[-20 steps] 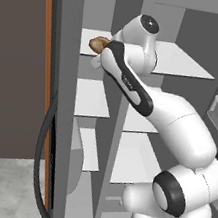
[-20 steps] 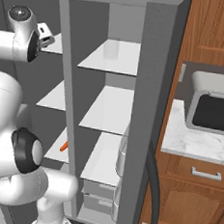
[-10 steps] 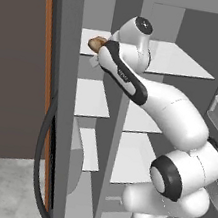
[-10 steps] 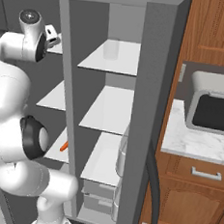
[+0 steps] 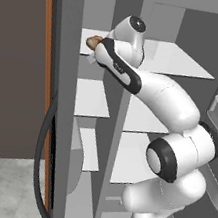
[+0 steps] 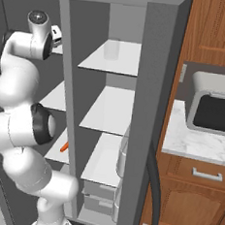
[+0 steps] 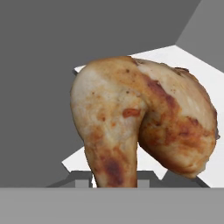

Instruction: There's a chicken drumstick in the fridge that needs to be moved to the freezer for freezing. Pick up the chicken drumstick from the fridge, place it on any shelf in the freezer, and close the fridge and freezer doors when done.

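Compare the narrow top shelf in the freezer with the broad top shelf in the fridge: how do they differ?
The freezer shelf is narrow; the fridge shelf is much broader. The chicken drumstick, held in the shut claw, is above the freezer shelf, while the fridge shelf carries a pale translucent jar. Both are flat, white and at the same height.

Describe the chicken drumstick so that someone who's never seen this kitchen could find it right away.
Start at the tall grey fridge-freezer unit with both doors open, and go to its narrow left section, the freezer. At the top narrow white shelf, the white arm's end effector is shut on the chicken drumstick. It is the golden-brown, tapering lump of meat among white panels.
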Robot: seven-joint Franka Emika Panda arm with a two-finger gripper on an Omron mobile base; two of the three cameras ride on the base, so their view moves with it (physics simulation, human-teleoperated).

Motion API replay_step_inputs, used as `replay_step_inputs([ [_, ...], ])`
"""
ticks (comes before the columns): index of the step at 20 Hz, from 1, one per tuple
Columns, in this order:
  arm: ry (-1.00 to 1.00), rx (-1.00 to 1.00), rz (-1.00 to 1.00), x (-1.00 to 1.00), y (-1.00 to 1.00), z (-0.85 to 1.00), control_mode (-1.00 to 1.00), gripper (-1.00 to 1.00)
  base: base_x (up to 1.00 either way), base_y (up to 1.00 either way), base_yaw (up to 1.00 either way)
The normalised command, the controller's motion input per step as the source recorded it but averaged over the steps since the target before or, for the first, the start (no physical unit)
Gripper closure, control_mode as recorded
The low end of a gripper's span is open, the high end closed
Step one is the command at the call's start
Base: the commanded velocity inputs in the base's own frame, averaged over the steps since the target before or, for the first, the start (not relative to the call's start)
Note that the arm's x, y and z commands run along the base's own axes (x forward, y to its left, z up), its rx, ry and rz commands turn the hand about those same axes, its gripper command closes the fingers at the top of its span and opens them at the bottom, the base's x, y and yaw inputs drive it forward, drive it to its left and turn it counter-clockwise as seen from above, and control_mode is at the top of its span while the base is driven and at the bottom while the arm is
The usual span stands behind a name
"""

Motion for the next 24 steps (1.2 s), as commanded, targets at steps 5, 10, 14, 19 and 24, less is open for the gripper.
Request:
replay_step_inputs([
  [5,0.0,-0.02,0.0,0.3,0.15,-0.08,-1.0,1.0,0.0,0.0,0.0],
  [10,0.01,-0.02,-0.02,0.24,0.16,-0.06,-1.0,1.0,0.0,0.0,0.0],
  [14,0.01,-0.01,-0.02,0.3,0.15,-0.04,-1.0,1.0,0.0,0.0,0.0],
  [19,0.01,-0.02,-0.02,0.34,0.2,-0.09,-1.0,1.0,0.0,0.0,0.0],
  [24,0.0,-0.02,-0.01,0.33,0.15,-0.11,-1.0,1.0,0.0,0.0,0.0],
])
